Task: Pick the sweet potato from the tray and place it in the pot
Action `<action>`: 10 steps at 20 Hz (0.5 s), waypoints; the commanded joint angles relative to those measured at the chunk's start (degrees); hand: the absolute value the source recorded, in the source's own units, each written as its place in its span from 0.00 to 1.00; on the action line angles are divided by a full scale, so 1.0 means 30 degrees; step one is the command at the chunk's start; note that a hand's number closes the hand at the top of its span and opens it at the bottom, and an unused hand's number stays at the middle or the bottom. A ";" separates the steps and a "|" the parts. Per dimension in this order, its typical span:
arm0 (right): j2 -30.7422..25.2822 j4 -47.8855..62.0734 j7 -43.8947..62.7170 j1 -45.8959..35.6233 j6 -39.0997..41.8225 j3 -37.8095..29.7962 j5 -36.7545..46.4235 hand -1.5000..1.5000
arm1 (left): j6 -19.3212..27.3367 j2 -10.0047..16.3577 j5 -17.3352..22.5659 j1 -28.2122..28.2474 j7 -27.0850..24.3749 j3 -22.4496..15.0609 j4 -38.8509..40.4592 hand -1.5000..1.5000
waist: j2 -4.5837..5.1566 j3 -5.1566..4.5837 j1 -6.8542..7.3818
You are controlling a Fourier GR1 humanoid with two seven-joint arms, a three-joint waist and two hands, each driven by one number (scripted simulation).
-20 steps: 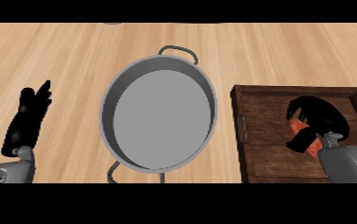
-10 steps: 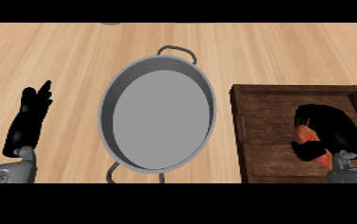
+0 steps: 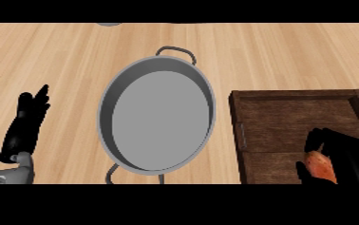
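Note:
The orange sweet potato (image 3: 320, 167) shows at the lower right, over the near part of the dark wooden tray (image 3: 280, 119). My right hand (image 3: 339, 149) is curled round it, fingers above and to its right, thumb at its left. Only part of the sweet potato shows between the black fingers. The grey metal pot (image 3: 157, 115) with two loop handles stands left of the tray, in the middle of the view, with nothing inside. My left hand (image 3: 24, 124) rests open at the left edge, fingers pointing up.
The light wooden counter (image 3: 266, 53) runs all round the pot and the tray. A small grey object (image 3: 108, 23) peeks in at the top edge, left of centre.
My right hand, shut on the sweet potato, has drawn back toward the lower right edge of the view. The left hand and the pot have stayed put.

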 commanded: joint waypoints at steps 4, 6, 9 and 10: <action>0.1518 -0.6738 -0.0211 -0.0410 -0.1535 0.0784 -0.0961 1.00 | 0.0268 -0.0230 -0.0167 -0.0309 -0.0274 -0.0028 0.0451 0.50 | -0.0024 -0.0008 -0.0025; 0.1990 -0.8283 -0.0167 -0.0545 -0.1864 0.1328 -0.1022 1.00 | -0.0159 0.0165 -0.0087 -0.0028 -0.0394 0.0111 0.0714 0.50 | -0.0029 -0.0012 0.0051; 0.1698 -0.8984 0.0836 -0.2539 -0.0635 0.1507 -0.0724 1.00 | 0.0025 -0.0116 -0.0202 -0.0549 0.0176 -0.0144 0.0305 0.50 | 0.0025 -0.0026 0.0190; 0.2017 -0.9354 0.1468 -0.2846 -0.0618 0.2144 0.0007 1.00 | -0.0559 0.0335 0.0197 -0.0130 0.0100 0.0114 -0.0141 0.50 | -0.0028 -0.0034 0.0263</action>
